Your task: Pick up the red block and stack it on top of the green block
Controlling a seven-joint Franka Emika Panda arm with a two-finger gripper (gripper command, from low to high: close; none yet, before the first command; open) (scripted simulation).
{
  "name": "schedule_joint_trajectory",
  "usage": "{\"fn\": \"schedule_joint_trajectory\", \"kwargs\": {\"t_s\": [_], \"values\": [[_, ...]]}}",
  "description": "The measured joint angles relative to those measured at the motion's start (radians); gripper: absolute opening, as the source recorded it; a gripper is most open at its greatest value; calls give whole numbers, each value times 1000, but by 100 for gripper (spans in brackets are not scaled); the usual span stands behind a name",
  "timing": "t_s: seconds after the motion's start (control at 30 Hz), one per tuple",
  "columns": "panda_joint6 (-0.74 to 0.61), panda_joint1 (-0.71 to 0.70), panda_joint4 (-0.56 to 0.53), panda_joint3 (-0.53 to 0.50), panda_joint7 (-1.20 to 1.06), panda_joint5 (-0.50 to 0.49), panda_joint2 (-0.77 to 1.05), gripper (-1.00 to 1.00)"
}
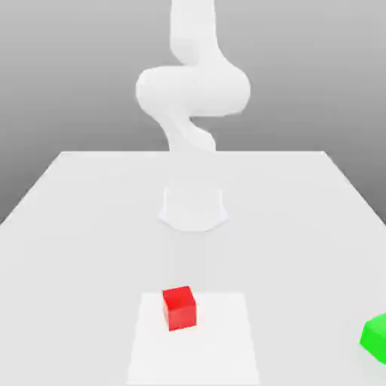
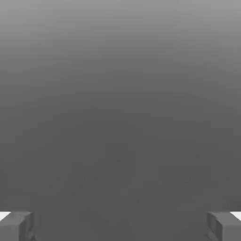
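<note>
Holds the gripper (image 2: 120, 228) wide open. Sees the red block (image 1: 181, 310) sitting slightly turned on the pale square (image 1: 219, 347) of the counter (image 1: 75, 264), toward the exterior view's left side of that square. Finds the green block (image 1: 376, 338) well apart from it, partly cut off at the exterior view's right edge.

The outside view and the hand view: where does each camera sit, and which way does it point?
Exterior view: apparently across the table from the robot, looking slightly down towards the arm and its base, with the red block and part of the green block nearer.
Hand view: on the robot's hand, looking out past the open gripper at plain grey; its exact direction I can't tell.
Shared: parts of the same robot and a grey background.
</note>
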Motion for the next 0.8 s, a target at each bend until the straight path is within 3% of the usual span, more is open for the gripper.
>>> {"fn": "schedule_joint_trajectory", "kwargs": {"t_s": [0.47,0.8], "values": [[260,-206,-274,176,620,9,403,0],[447,-275,-461,218,1055,4,691,0]]}}
